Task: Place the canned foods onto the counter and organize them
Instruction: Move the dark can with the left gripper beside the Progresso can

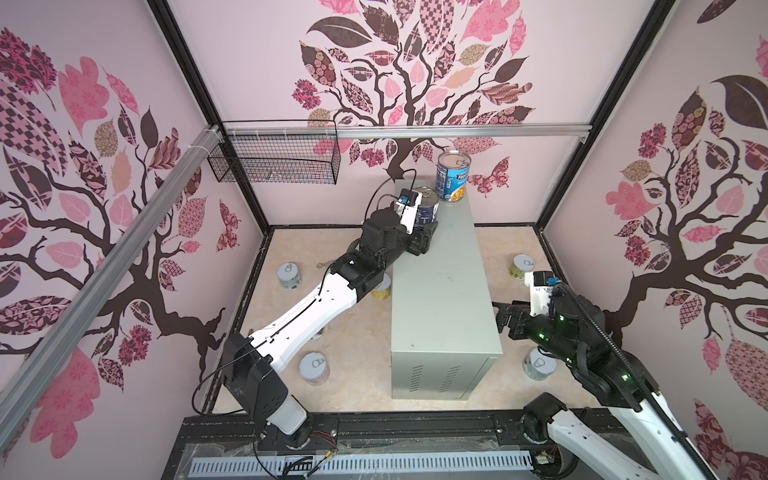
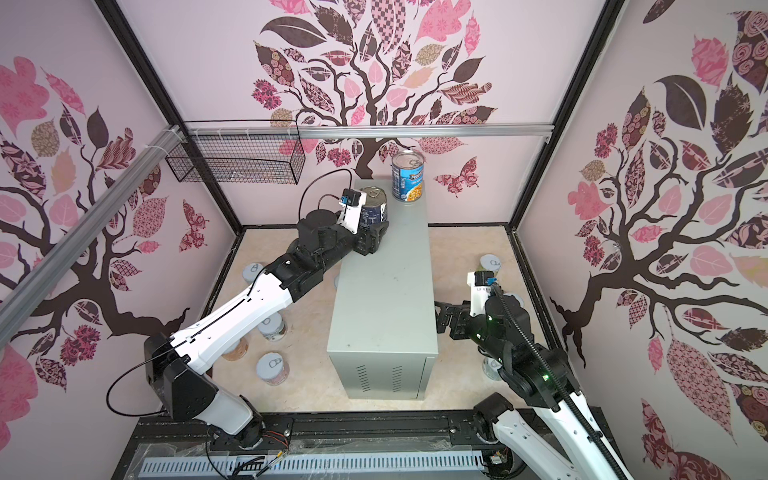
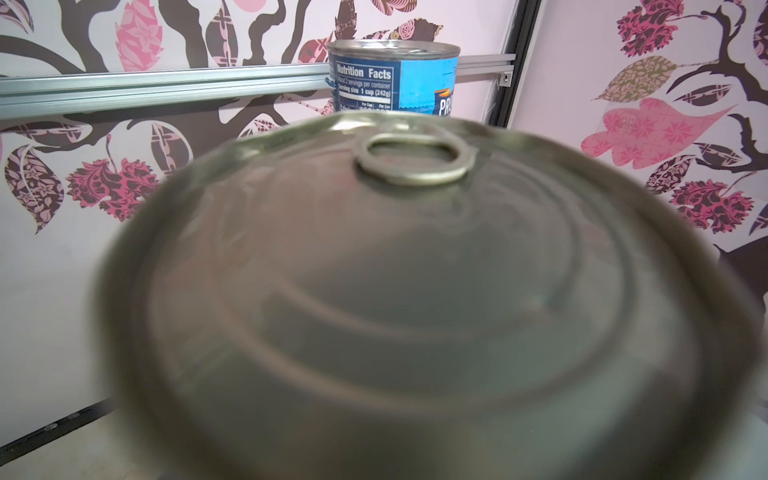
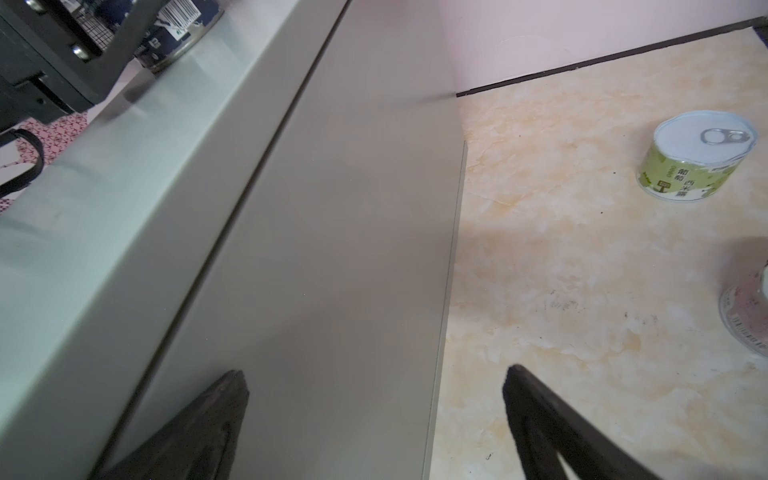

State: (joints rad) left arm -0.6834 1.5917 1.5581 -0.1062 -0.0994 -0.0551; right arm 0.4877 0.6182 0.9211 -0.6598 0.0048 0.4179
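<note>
The counter is a pale grey-green metal box on the floor. A blue-labelled can stands at its far end. In front of it stands a dark navy can. My left gripper sits around the navy can's lower part; the can hides its fingers. My right gripper hangs open and empty beside the counter's right wall.
Short cans stand on the beige floor: left of the counter, and right of it a green one and another under my right arm. A black wire basket hangs on the back rail.
</note>
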